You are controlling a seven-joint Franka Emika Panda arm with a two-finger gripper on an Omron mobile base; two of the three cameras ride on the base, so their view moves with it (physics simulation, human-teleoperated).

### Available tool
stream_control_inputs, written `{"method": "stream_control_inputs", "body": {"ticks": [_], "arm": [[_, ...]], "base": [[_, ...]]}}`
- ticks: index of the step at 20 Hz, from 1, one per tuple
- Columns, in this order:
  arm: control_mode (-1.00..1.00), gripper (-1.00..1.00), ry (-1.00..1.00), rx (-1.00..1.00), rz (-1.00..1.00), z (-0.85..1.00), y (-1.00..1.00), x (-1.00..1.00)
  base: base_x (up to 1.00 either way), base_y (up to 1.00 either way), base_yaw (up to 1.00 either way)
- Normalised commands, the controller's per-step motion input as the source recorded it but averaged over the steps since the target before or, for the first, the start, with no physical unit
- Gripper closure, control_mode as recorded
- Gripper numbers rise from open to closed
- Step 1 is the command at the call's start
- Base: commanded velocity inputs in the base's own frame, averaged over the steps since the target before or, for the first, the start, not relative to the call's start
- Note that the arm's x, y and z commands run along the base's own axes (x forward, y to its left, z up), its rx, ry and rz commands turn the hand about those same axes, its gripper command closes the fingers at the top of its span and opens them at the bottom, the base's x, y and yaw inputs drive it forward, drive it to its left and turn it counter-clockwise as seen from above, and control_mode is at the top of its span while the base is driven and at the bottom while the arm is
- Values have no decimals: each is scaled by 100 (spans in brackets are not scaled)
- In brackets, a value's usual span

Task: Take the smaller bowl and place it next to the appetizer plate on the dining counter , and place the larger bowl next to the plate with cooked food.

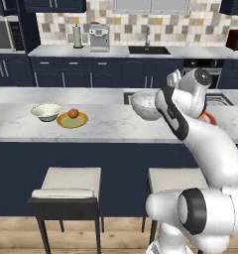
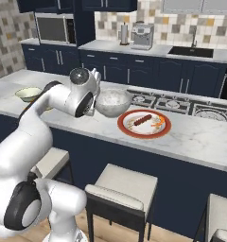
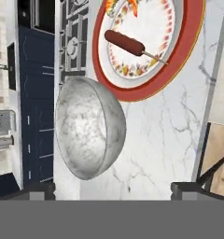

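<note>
Status: larger bowl (image 2: 112,102) stands upright on the dining counter (image 2: 196,137), just beside the plate with cooked food (image 2: 144,124), its side at the plate's red rim; whether they touch I cannot tell. My gripper (image 3: 112,189) is spread wide and holds nothing; in the hand view the bowl sits clear of both fingertips (image 3: 39,190). Smaller bowl (image 1: 46,111) rests at the far left of the counter, just beside the appetizer plate (image 1: 72,119) with its orange ball. Judgement: both placements look done, so the step in hand is the release and retreat. To do it well, I would back the hand straight away from the bowl's wall, jaws kept wide, no sideways sweep, since a nudge could slide the bowl onto the plate or tip it off its small foot.
</note>
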Motion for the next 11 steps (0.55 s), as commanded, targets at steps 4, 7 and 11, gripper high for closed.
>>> {"method": "stream_control_inputs", "body": {"ticks": [4, 7, 11], "arm": [[-100, -100, 1, -17, 0, 44, 0, -100], [-100, -100, -3, -15, 0, 5, 0, -100], [-100, -100, -3, -13, 0, 0, 0, -100]], "base": [[0, 0, 0], [0, 0, 0], [0, 0, 0]]}}
